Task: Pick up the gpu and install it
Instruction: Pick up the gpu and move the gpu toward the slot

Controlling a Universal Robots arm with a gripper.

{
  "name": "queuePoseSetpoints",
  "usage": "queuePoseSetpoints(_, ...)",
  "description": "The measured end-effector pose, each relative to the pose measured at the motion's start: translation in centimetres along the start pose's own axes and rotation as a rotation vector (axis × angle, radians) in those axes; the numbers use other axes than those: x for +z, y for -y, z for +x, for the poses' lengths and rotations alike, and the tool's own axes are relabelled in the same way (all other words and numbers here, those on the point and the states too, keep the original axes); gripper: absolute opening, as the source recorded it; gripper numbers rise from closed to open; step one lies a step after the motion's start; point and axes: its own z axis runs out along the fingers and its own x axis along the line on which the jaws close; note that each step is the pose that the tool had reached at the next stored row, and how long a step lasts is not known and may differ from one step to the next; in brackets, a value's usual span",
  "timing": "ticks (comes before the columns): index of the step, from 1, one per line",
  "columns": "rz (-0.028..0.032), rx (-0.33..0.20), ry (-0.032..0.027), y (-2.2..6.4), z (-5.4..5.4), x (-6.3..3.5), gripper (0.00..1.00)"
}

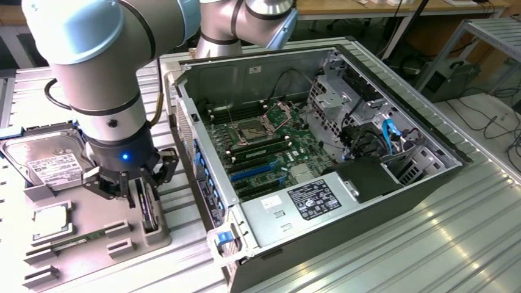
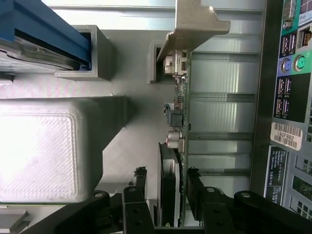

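Table (image 1: 407,250) of ribbed metal takes the near ground in the exterior view. On it at eight o'clock lies a grey fixture tray (image 1: 91,207), carrying nearest a narrow memory stick (image 1: 77,239) and, just behind it, a square processor (image 1: 50,223). At three o'clock of the processor the gpu (image 1: 149,210) stands on its long edge in a tray slot. Its long axis runs roughly from twelve to six o'clock, leaning slightly toward five. The hand (image 1: 133,186) hangs over the card's farther part.

In the wrist view the gpu (image 2: 183,122) is seen edge-on. Its black fan (image 2: 168,180) faces one side, and its silver bracket (image 2: 195,24) is at the end away from the hand (image 2: 167,178). The fingers (image 2: 134,204) straddle the card, apart rather than clamped, with a sliver of gap on the fan side.

Farther off, at ten o'clock of the hand, lies the hard drive (image 1: 49,160). At three o'clock lies the open computer case (image 1: 391,201), its motherboard (image 1: 260,146) exposed.
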Motion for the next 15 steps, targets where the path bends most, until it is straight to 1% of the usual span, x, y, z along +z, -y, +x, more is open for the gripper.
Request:
queuePoseSetpoints(2,-0.0002,0.000,0.0001,-0.26,0.0,-0.01,0.45)
queuePoseSetpoints(10,-0.0001,0.000,0.0001,-0.28,0.0,0.02,0.45)
queuePoseSetpoints(11,-0.0001,0.000,0.0001,-0.28,0.0,0.03,0.28)
queuePoseSetpoints(13,-0.0002,0.000,0.0002,-0.28,0.0,0.03,0.28)
queuePoseSetpoints(14,-0.0002,0.000,0.0002,-0.22,0.0,-0.85,0.28)
queuePoseSetpoints(15,-0.0001,0.000,0.0002,-0.12,0.0,-2.28,0.28)
